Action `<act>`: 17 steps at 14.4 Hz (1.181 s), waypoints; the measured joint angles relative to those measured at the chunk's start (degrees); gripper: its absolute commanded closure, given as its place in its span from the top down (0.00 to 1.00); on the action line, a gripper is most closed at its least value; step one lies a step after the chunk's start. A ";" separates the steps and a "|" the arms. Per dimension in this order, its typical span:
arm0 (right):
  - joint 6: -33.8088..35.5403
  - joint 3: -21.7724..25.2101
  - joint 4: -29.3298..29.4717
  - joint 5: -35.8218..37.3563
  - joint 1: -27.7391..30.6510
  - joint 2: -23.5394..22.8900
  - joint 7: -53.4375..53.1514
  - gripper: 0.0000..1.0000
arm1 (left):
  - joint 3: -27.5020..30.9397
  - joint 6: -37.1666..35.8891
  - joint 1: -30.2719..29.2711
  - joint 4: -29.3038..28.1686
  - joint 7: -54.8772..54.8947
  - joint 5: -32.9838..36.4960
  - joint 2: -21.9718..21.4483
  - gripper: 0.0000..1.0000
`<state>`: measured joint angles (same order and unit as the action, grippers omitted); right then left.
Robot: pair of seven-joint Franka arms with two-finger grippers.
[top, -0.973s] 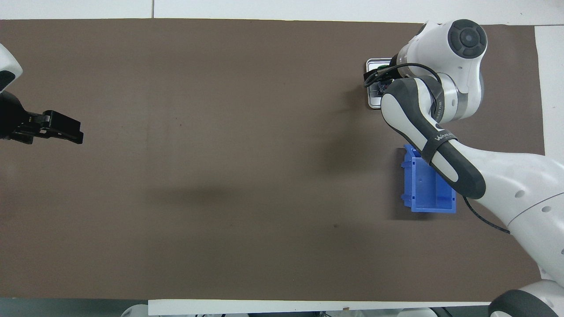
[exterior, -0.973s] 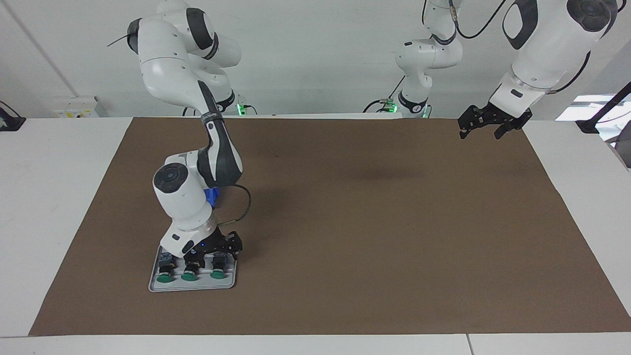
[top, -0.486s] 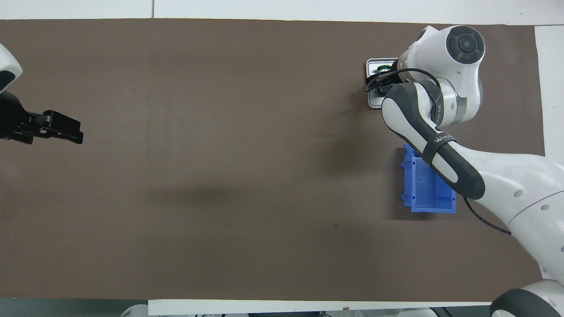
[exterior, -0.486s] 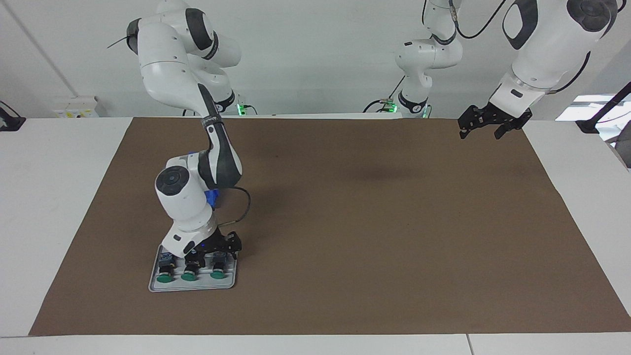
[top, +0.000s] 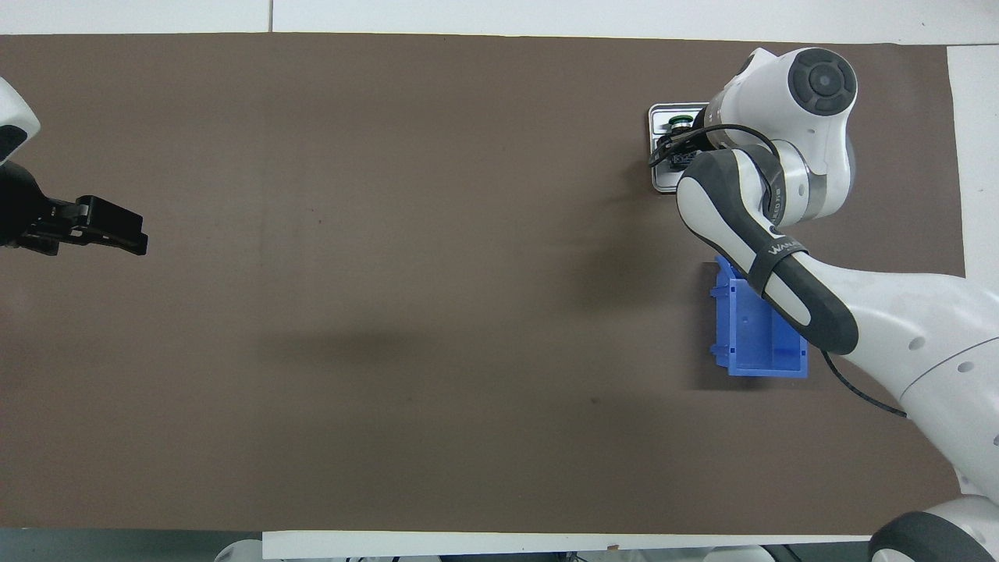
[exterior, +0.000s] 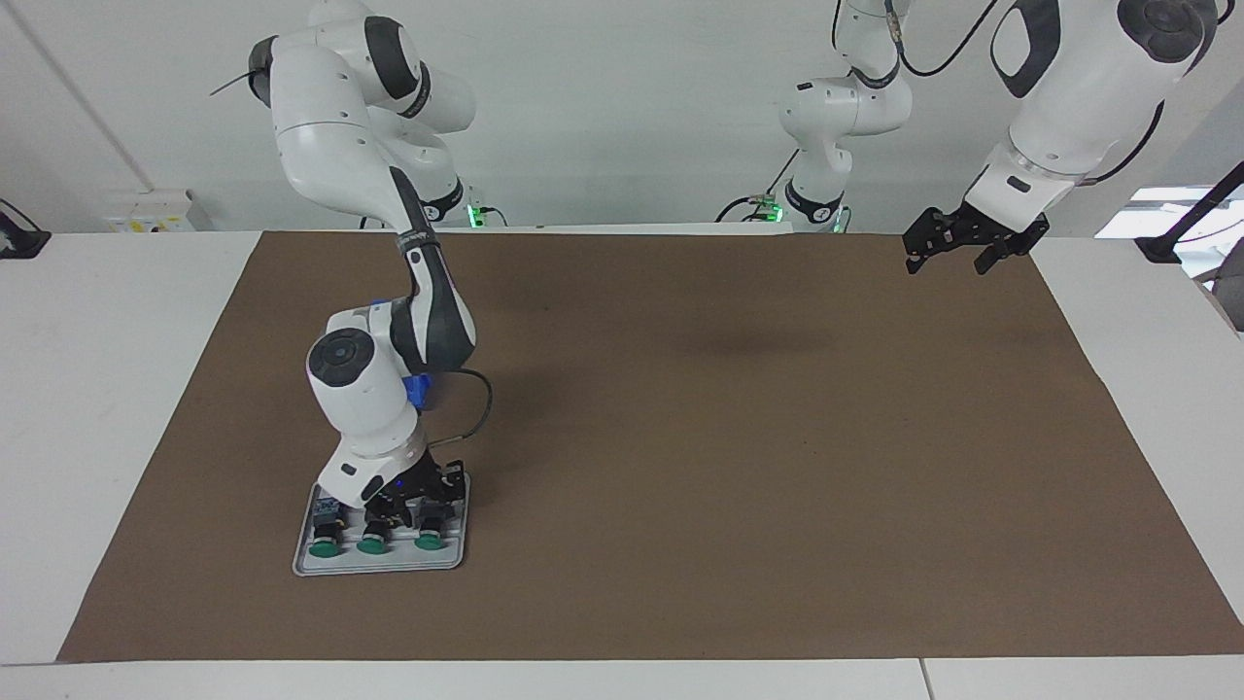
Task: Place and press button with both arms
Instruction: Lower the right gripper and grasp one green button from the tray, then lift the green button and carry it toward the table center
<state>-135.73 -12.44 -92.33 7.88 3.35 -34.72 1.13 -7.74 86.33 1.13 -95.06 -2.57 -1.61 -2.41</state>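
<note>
Three green-capped buttons (exterior: 374, 538) sit in a grey tray (exterior: 309, 561) toward the right arm's end of the worktop; the right gripper (exterior: 420, 499) is low over them, jaws' grip impossible to tell. The left gripper (exterior: 957, 250) waits aloft, jaws apart and empty. From overhead, one button (top: 681, 121) shows beside the right arm, the tray farther from the robots than the blue bin (top: 749, 336).

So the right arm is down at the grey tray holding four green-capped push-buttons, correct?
Not quite: the facing view shows three green-capped push-buttons, not four, in the grey tray. The right end effector is indeed down at that tray.
</note>
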 measured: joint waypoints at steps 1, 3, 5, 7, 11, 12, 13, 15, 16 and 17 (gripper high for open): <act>-0.01 -0.01 0.00 0.00 0.00 0.00 0.00 0.36 | 0.00 0.00 0.00 0.00 0.00 0.00 0.00 1.00; -0.13 -0.02 0.01 0.01 -0.01 0.06 0.00 0.15 | 0.00 0.00 0.00 0.00 0.00 0.00 0.00 1.00; -0.13 -0.04 0.01 0.01 -0.03 0.07 0.00 0.04 | 0.00 0.00 0.00 0.00 0.00 0.00 0.00 1.00; -0.13 -0.07 0.12 0.01 -0.14 0.09 0.00 0.04 | 0.00 0.00 0.00 0.00 0.00 0.00 0.00 1.00; 5.44 -0.09 4.27 -0.03 -0.45 0.56 -2.23 0.04 | 0.00 0.00 0.00 0.00 0.00 0.00 0.00 1.00; 8.26 -0.09 6.26 -0.04 -0.51 0.92 -5.23 0.04 | 0.00 0.00 0.00 0.00 0.00 0.00 0.00 1.00; 10.81 -0.10 7.92 -0.14 -0.59 1.58 -9.12 0.04 | 0.00 0.00 0.00 0.00 0.00 0.00 0.00 1.00; 14.75 -0.15 9.52 -1.66 -1.12 3.56 -17.43 0.04 | 0.00 0.00 0.00 0.00 0.00 0.00 0.00 1.00; 16.67 -0.10 9.76 -2.61 -1.69 4.54 -20.84 0.05 | 0.00 0.00 0.00 0.00 0.00 0.00 0.00 1.00; 18.50 0.17 9.82 -3.01 -2.57 5.56 -24.53 0.05 | 0.00 0.00 0.00 0.00 0.00 0.00 0.00 1.00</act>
<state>-117.23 -12.27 -82.51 4.87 0.77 -29.16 -23.40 -7.74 86.33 1.13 -95.06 -2.57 -1.61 -2.41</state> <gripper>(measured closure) 0.564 0.000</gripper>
